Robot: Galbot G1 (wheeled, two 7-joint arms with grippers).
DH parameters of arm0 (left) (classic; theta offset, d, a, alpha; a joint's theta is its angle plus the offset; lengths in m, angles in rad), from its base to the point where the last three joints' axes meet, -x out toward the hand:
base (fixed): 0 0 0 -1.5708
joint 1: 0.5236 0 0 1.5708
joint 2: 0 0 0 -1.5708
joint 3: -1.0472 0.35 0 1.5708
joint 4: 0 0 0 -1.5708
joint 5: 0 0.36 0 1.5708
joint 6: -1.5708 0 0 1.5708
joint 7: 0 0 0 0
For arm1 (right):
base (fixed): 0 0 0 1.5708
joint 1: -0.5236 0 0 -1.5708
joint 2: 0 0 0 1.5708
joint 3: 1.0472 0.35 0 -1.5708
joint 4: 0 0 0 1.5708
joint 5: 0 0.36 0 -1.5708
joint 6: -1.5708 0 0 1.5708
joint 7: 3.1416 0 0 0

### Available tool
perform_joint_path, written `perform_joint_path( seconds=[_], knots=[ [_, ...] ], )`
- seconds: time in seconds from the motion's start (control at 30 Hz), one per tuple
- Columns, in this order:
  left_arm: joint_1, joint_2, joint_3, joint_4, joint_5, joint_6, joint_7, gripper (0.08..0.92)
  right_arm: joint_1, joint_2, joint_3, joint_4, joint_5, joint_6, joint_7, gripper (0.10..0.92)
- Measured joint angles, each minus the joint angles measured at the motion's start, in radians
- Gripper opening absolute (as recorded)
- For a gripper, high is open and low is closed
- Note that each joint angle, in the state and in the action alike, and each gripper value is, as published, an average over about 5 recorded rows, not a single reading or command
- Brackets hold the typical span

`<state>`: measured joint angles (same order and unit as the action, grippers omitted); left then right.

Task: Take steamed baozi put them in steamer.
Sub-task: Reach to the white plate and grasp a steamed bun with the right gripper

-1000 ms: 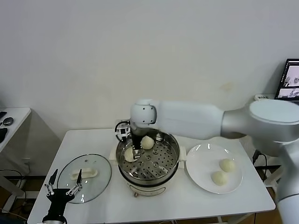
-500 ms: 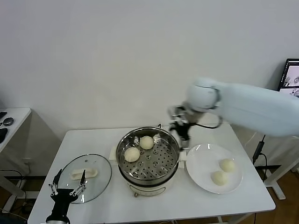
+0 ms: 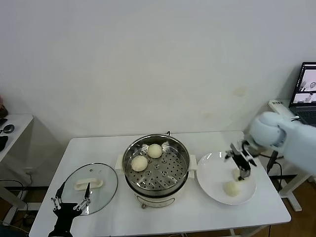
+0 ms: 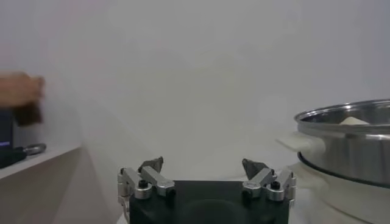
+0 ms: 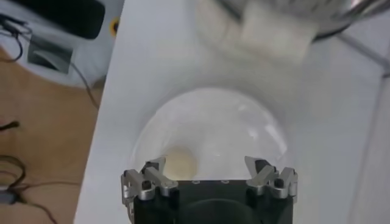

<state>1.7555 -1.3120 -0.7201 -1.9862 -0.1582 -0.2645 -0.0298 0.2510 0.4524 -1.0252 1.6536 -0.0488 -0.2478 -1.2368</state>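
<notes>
The steel steamer (image 3: 156, 170) stands mid-table with two cream-white baozi (image 3: 139, 163) (image 3: 155, 150) on its perforated tray. To its right, a white plate (image 3: 212, 173) carries one baozi (image 3: 231, 188) in plain sight. A second baozi (image 3: 236, 173) is mostly hidden behind my right gripper (image 3: 241, 168). That gripper hovers open well above the plate, nothing between its fingers. From the right wrist, a baozi (image 5: 178, 163) lies on the plate (image 5: 207, 122) beside one finger of the right gripper (image 5: 207, 167). My left gripper (image 3: 69, 200) (image 4: 203, 165) waits open at the table's front left.
A round glass lid (image 3: 89, 185) with a cream handle lies flat left of the steamer, close to the left gripper. The steamer's wall and side handle (image 4: 347, 146) show in the left wrist view. A laptop (image 3: 306, 91) sits off the table's far right.
My right arm has swung from inside the steamer out to the right and down over the plate, leaving a second baozi on the tray. The left arm has barely moved.
</notes>
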Motion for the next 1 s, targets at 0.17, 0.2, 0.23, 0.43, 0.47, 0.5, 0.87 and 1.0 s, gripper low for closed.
perform_joint_path(
  seconds=[0.17, 0.2, 0.23, 0.43, 0.47, 0.5, 0.87, 1.0],
  knots=[
    [0.007, -0.004, -0.006, -0.002, 0.003, 0.0, 0.0, 0.823, -0.148, -0.017, 0.099, -0.021, -0.07, 0.018, 0.023, 0.823],
    [0.008, -0.004, -0.006, -0.003, 0.003, 0.0, 0.0, 0.823, -0.174, -0.017, 0.117, -0.027, -0.082, 0.02, 0.028, 0.823],
    [0.009, -0.004, -0.007, -0.003, 0.004, 0.0, 0.0, 0.823, -0.199, -0.017, 0.135, -0.033, -0.093, 0.022, 0.034, 0.823],
    [0.015, -0.003, -0.015, -0.006, 0.004, -0.001, 0.001, 0.823, -0.327, 0.002, 0.227, -0.084, -0.145, 0.035, 0.068, 0.823],
    [0.016, -0.003, -0.017, -0.006, 0.004, -0.001, 0.001, 0.823, -0.344, 0.008, 0.24, -0.095, -0.152, 0.037, 0.073, 0.823],
    [0.017, -0.002, -0.018, -0.006, 0.004, -0.002, 0.001, 0.823, -0.359, 0.014, 0.251, -0.107, -0.158, 0.039, 0.079, 0.823],
    [0.017, -0.005, -0.026, -0.005, 0.003, -0.004, 0.002, 0.823, -0.451, 0.11, 0.319, -0.208, -0.196, 0.041, 0.12, 0.809],
    [0.015, -0.006, -0.027, -0.003, 0.003, -0.004, 0.002, 0.823, -0.464, 0.128, 0.331, -0.226, -0.208, 0.033, 0.121, 0.738]
  ],
)
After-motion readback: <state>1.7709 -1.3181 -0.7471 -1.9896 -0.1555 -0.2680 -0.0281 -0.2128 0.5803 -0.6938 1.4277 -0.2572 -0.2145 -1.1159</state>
